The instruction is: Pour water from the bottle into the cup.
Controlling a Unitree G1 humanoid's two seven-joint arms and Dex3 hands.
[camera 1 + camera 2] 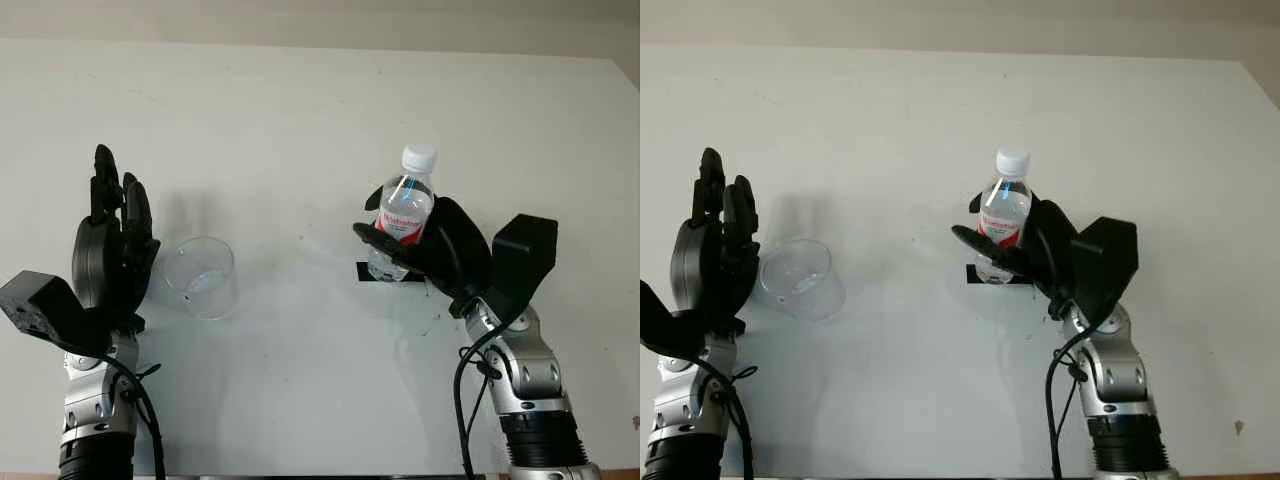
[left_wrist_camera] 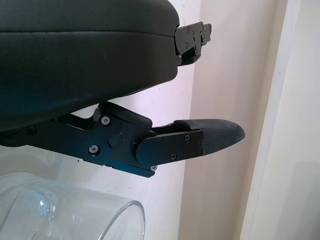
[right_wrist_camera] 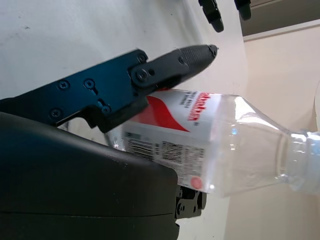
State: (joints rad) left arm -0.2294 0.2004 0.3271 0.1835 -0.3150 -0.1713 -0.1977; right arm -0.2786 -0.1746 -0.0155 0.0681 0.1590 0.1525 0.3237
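The bottle (image 1: 404,210) is standing almost upright, right of the middle of the white table (image 1: 300,120). Its long axis is running from 6 o'clock to 12 o'clock, with a small lean towards 1 o'clock, and the white cap (image 1: 419,157) is pointing up and is still closed. The right robot hand (image 1: 425,245) is wrapping around the lower half of the bottle, pinching it across the red and white label (image 3: 172,130) (one finger is lying over the front of the label, the palm is pressing behind it). The base of the bottle is partly hidden by this finger, so I cannot tell if it is touching the table; a small dark mark (image 1: 366,272) is lying just under it.

The clear cup (image 1: 198,276) is sitting at 9 o'clock from the bottle, well apart from it, mouth up. Whether water is inside is hard to make out. The left robot hand (image 1: 110,250) is open and holding nothing, just beside the cup at its 9 o'clock side, fingers pointing to 12 o'clock.
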